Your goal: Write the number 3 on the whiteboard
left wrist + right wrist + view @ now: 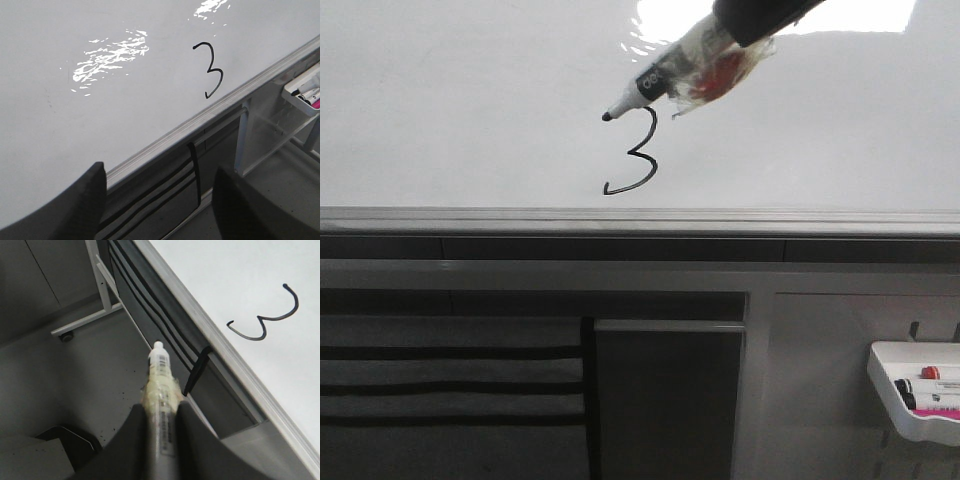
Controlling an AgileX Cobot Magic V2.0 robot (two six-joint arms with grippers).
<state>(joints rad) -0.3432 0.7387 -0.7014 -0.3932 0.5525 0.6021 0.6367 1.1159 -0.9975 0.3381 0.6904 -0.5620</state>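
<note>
Left gripper point(157, 200) sits spread and empty below the whiteboard point(440, 100). The number 3 point(632, 150) stands finished just above the board's lower rail point(470, 215). Right gripper point(161, 412) clamps the marker point(655, 82), tip beside the digit's top; any drift inward risks a stray streak.

Thin black number 3 point(632, 152) on glossy white whiteboard point(460, 110), grey-railed.

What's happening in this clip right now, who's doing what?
The right tool is shut on a grey taped marker, its tip just off the top of a thin black hand-drawn number 3 on the large glossy whiteboard. The digit looks complete, hooked tail included. The left tool is open and empty, near the board's grey edge rail.
</note>
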